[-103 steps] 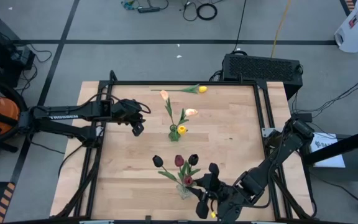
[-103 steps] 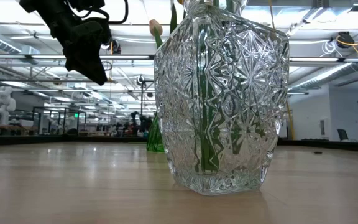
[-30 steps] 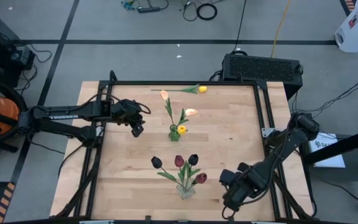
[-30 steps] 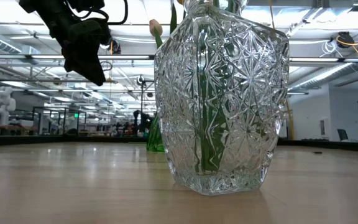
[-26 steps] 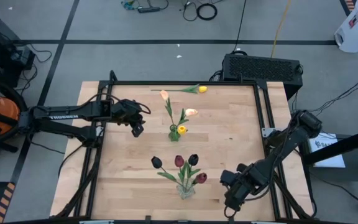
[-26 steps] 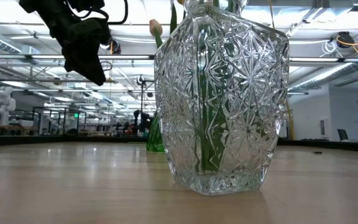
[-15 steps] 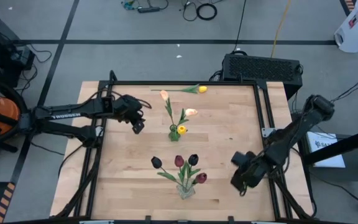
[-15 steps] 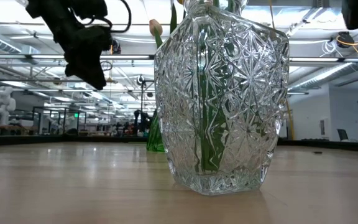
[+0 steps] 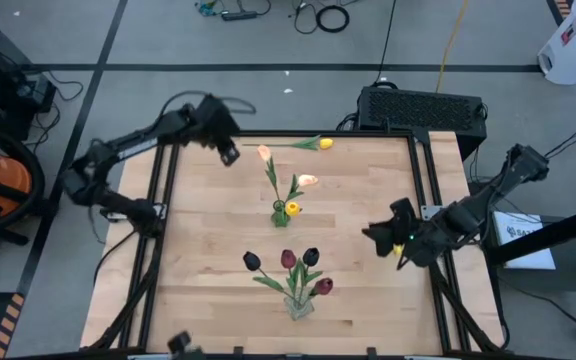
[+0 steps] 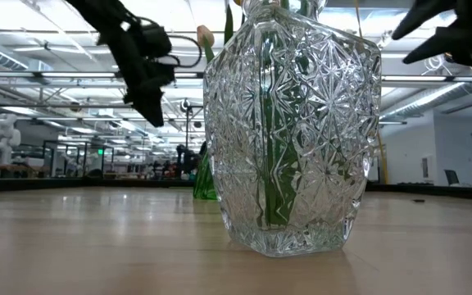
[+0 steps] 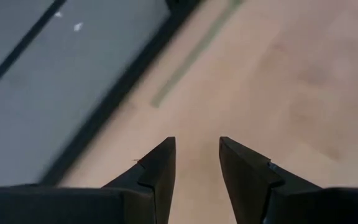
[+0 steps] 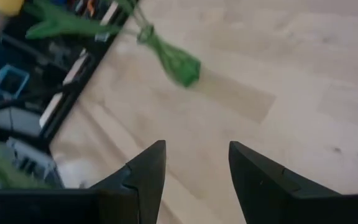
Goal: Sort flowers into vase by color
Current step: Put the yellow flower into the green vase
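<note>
A yellow tulip (image 9: 309, 144) lies flat on the table along its far edge. A small green vase (image 9: 281, 213) at the table's middle holds two peach tulips (image 9: 265, 153) and a yellow one. The cut-glass vase (image 10: 293, 131) near the front edge holds dark and red tulips (image 9: 288, 259). My left gripper (image 9: 230, 155) hangs open above the far left corner, left of the lying tulip, whose blurred stem (image 11: 191, 53) shows beyond its fingers. My right gripper (image 9: 373, 235) hovers open near the right edge, pointing toward the green vase (image 12: 179, 62).
A dark frame rail (image 9: 298, 133) runs around the table. A black box (image 9: 423, 108) stands behind the far right corner. Bare wood lies between the two vases and on the table's left half (image 9: 203, 250).
My left gripper has swung from left of the green vase toward the far left corner, close to the lying yellow tulip. My right gripper has drawn away from the glass vase, gone from the near edge toward the right edge and far side, and rolled. Both have stayed open.
</note>
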